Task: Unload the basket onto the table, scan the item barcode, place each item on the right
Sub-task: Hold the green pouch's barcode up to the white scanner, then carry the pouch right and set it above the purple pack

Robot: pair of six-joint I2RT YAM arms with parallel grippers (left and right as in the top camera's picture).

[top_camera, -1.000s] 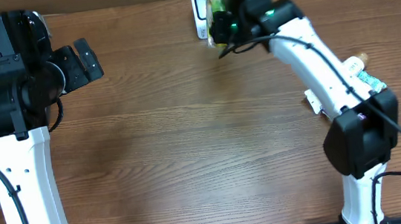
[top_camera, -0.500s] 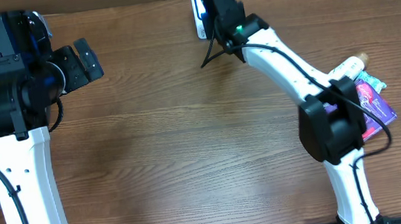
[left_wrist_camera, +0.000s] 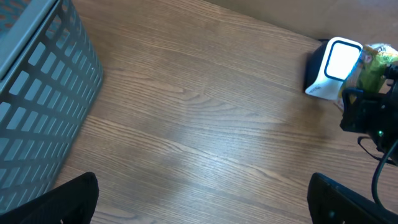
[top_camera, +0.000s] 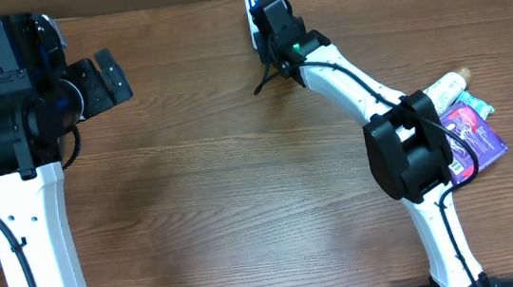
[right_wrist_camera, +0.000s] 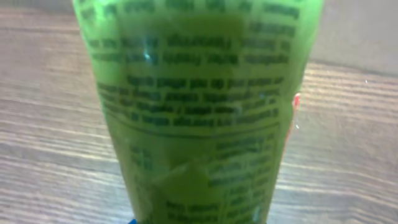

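A green packet [right_wrist_camera: 199, 118] with dark printed text fills the right wrist view, and my right gripper [top_camera: 270, 16] is shut on it. No barcode shows on the blurred face turned to that camera. In the left wrist view the green packet [left_wrist_camera: 375, 65] hangs right beside the glowing window of the white scanner [left_wrist_camera: 333, 65]. From overhead the scanner [top_camera: 253, 0] stands at the table's far edge, and the wrist hides the packet there. My left gripper [top_camera: 108, 78] is open at the far left, holding nothing, with its fingertips [left_wrist_camera: 62, 202] wide apart.
A purple packet [top_camera: 477, 132], a beige tube [top_camera: 448, 87] and a teal wrapper [top_camera: 479, 103] lie together at the right edge. A grey mesh basket [left_wrist_camera: 37, 93] stands at the left. Bare wood table [top_camera: 243, 193] lies between the arms.
My right arm has swung its elbow left and carried the green packet in over the scanner. From overhead the wrist now covers the packet. The left arm has not moved.
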